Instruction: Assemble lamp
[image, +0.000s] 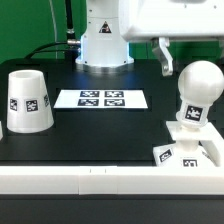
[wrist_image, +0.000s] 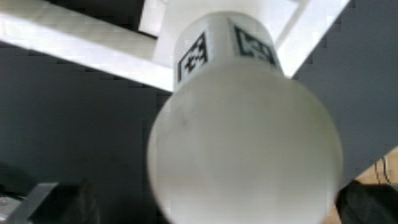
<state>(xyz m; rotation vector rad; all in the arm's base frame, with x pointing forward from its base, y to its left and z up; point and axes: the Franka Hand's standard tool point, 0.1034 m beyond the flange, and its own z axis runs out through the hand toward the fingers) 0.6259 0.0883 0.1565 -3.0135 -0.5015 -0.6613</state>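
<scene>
Treat bulb, upright on base, as probably light, stiff, smooth plastic apt to slip; take hold across tagged neck just above base rather than round ball; note hand above base, opened wide.

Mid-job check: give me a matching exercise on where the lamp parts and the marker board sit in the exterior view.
1 white tapered plastic shade
2 white ball-shaped plastic bulb
3 thin flat white marker board

A centre of the exterior view
B on the flat square white base, exterior view's right
C exterior view's left

Pairs: 1-C, 2-B, 3-A
</scene>
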